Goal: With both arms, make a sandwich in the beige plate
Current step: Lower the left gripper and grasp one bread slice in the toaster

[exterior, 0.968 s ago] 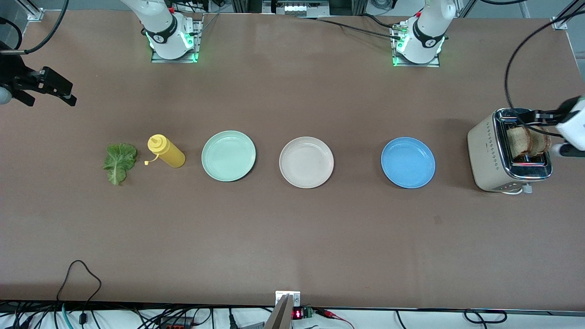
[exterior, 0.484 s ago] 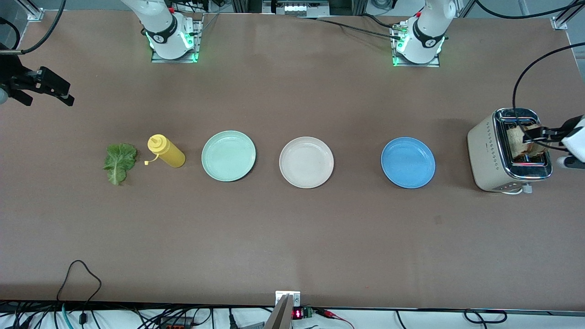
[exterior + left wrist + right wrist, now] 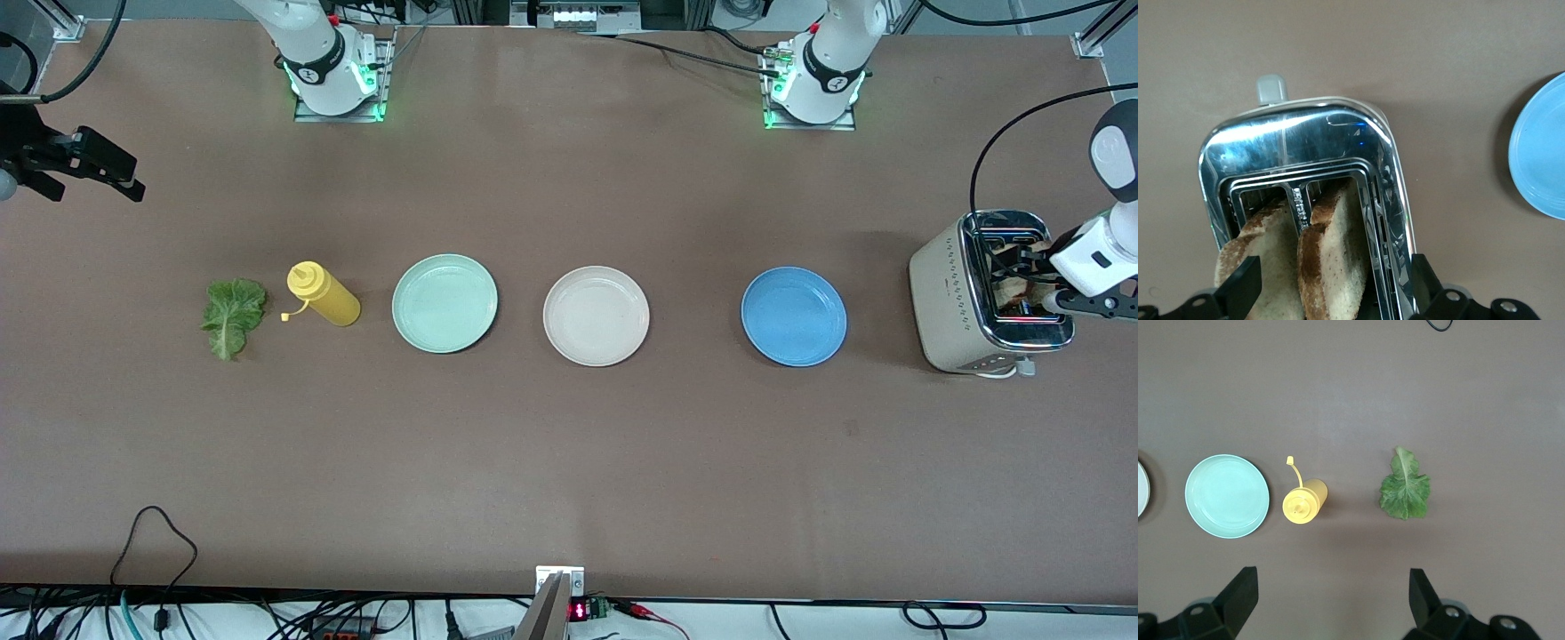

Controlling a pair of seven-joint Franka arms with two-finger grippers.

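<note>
**Left gripper drops over the toaster, fingers spread around one slice**

Over the last second the left gripper (image 3: 1331, 293) has come down onto the toaster's slots. Its fingers (image 3: 1238, 290) stand wide, one on each side of the bread slice nearer the blue plate, and grip nothing yet. That reads as the opening step: the first slice is about to be pulled, and no part of the sandwich is built.

The slices stand on edge in the slots, side by side, their long axis running along the toaster's length and their crusts upward.

The beige plate (image 3: 596, 316) lies bare, well away from the toaster toward the right arm's end, with the blue plate (image 3: 794, 316) between them. Farther from the toaster sit the green plate (image 3: 444, 303), the yellow bottle (image 3: 323, 295) and the lettuce leaf (image 3: 233, 316).

The right gripper (image 3: 98, 173) waits, fingers wide and empty, above the table past the lettuce.
</note>
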